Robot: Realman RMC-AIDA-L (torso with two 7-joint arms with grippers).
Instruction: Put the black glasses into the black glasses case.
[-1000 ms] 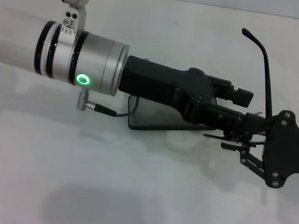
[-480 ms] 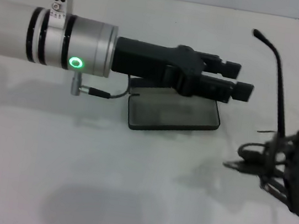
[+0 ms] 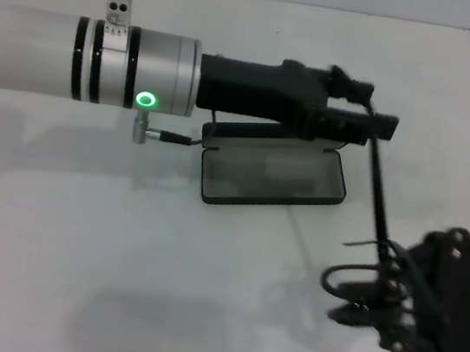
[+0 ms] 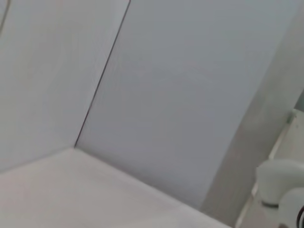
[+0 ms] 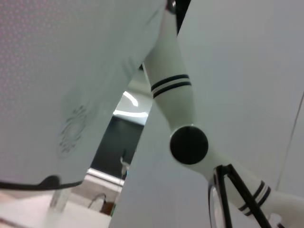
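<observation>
The black glasses case [image 3: 269,179] lies open in the middle of the table, grey lining up. Near the front right, my right gripper [image 3: 370,304] is shut on the black glasses [image 3: 377,205] at the lens end. One thin temple arm runs from there toward the far side, past the case's right end. Its tip reaches my left gripper [image 3: 374,108], which hangs above the case's far right corner with its fingers apart. In the right wrist view, the glasses [image 5: 223,202] show as a lens rim and thin black bars.
My left forearm [image 3: 102,61] stretches across the table from the left, hiding the case's far edge. A white tiled wall [image 4: 166,95] rises behind the table. Another white arm link with black stripes [image 5: 183,118] shows in the right wrist view.
My right gripper has carried the glasses toward the front edge and slightly left. The left arm shifted slightly toward the far side, and the temple tip now meets its fingers.
</observation>
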